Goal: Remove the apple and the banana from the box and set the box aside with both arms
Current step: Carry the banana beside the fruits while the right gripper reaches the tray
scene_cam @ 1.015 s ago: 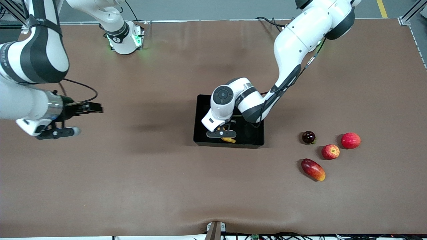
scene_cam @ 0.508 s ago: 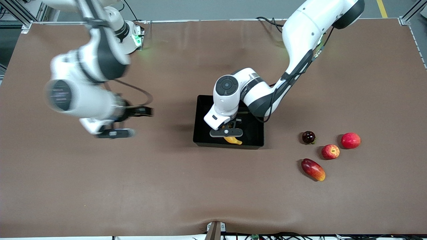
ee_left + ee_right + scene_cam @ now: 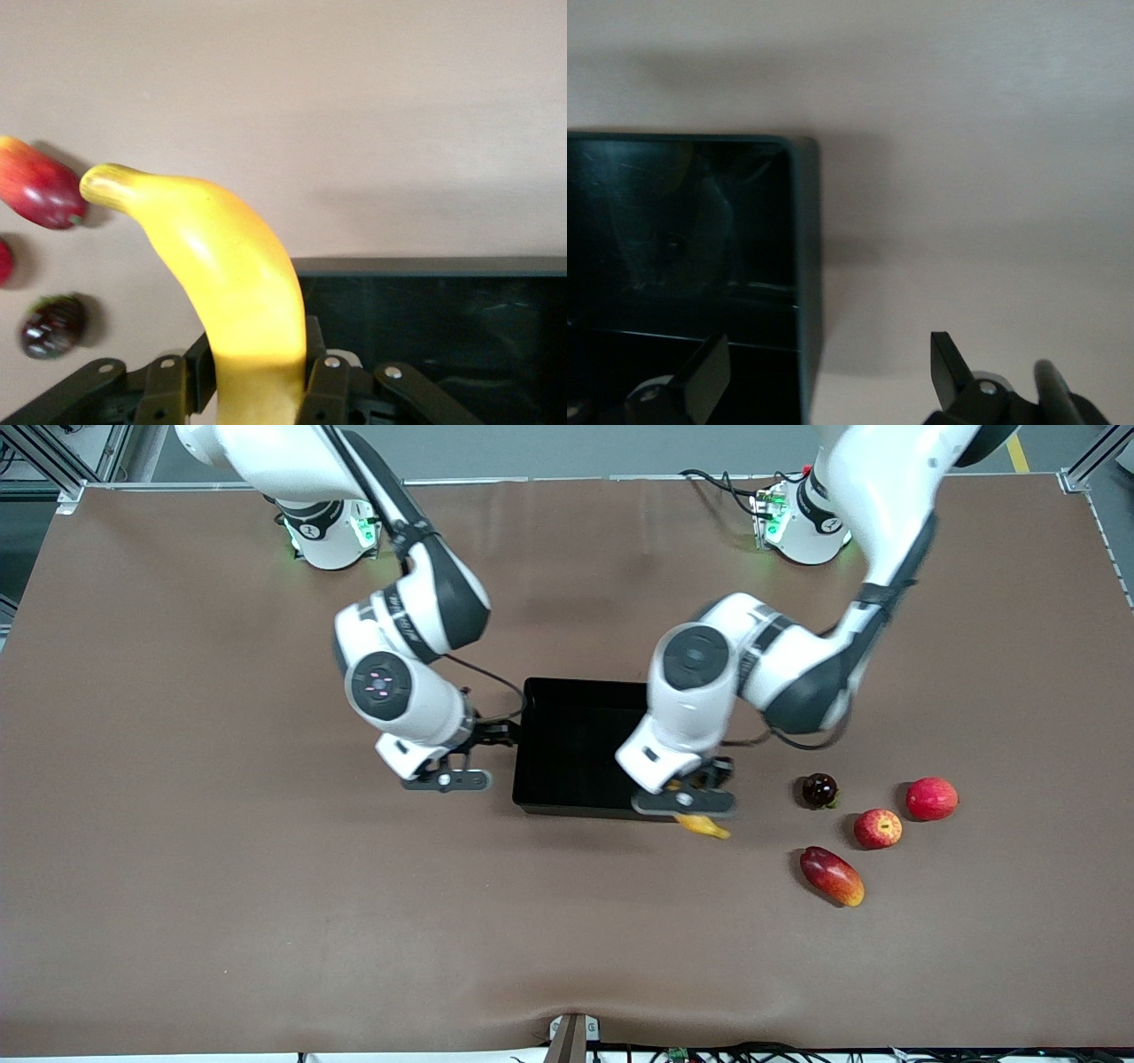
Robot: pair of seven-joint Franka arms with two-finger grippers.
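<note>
The black box [image 3: 567, 735] stands mid-table. My left gripper [image 3: 687, 802] is shut on the yellow banana [image 3: 704, 826] and holds it over the box's corner at the left arm's end. In the left wrist view the banana [image 3: 221, 283] sticks out between the fingers [image 3: 321, 376], with the box [image 3: 443, 328] beside it. The streaked red apple [image 3: 877, 828] lies on the table toward the left arm's end. My right gripper [image 3: 447, 779] is open at the box's wall at the right arm's end. In the right wrist view that wall [image 3: 806, 266] lies between its fingers [image 3: 946, 361].
Around the apple lie a plain red round fruit [image 3: 931, 798], a dark round fruit [image 3: 819, 789] and an oblong red-and-yellow fruit [image 3: 831, 875]. The brown table [image 3: 266, 921] spreads wide toward the front camera.
My left gripper carried the banana from inside the box out over its corner toward the left arm's end. My right arm swung in from the table's end to the box's wall.
</note>
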